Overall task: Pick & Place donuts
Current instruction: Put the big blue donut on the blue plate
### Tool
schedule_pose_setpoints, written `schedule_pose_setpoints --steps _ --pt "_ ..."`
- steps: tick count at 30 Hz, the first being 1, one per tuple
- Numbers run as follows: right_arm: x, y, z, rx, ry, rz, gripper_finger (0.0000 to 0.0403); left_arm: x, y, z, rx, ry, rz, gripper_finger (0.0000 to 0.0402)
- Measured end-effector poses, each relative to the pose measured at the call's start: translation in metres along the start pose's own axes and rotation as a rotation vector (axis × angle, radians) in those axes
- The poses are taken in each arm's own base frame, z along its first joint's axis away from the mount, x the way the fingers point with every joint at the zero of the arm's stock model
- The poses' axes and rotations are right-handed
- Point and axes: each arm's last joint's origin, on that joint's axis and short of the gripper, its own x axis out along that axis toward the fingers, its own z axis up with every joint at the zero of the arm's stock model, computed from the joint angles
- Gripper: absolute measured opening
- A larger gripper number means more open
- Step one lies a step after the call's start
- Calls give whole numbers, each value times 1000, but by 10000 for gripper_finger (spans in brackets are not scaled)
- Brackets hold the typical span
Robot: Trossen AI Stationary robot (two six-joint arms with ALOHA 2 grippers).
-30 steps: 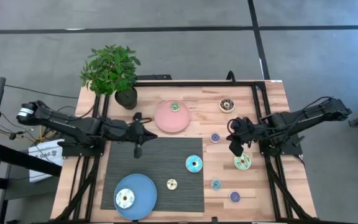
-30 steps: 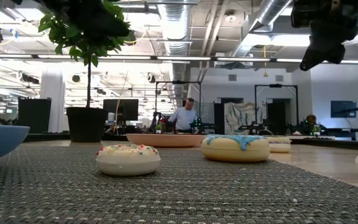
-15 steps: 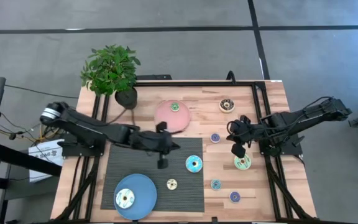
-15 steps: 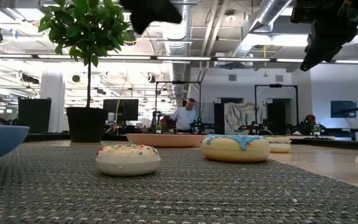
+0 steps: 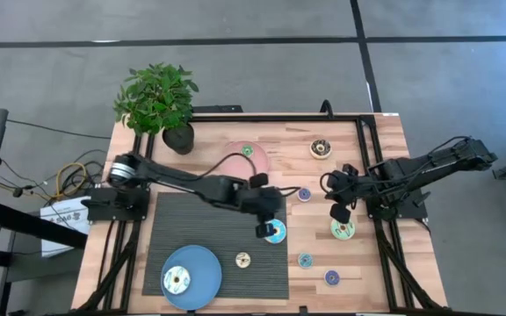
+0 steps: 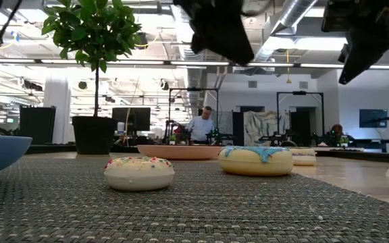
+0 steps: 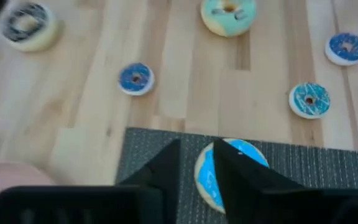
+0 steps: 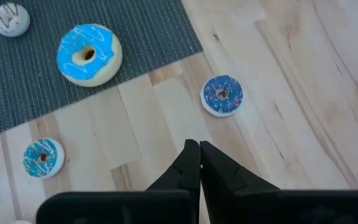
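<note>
Your left gripper is out over the grey mat's right edge, right above the big teal-iced donut. Its jaws are open only a narrow gap, nothing in them. Your right gripper hangs over bare table with its jaws pressed together and empty, between the small blue-purple donut and the pale green one. A small cream donut sits on the mat, another donut on the blue plate.
</note>
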Motion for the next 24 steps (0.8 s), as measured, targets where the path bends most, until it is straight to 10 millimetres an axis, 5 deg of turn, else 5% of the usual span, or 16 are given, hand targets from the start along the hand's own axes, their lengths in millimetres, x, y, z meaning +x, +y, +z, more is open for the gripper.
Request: schedule_pose_setpoints --steps 9,24 --pt "0 -1 -1 -10 8 -5 1 51 -4 -11 12 109 -32 191" --pt "0 -1 -1 -36 8 -6 0 66 -5 -26 -7 201 -48 197"
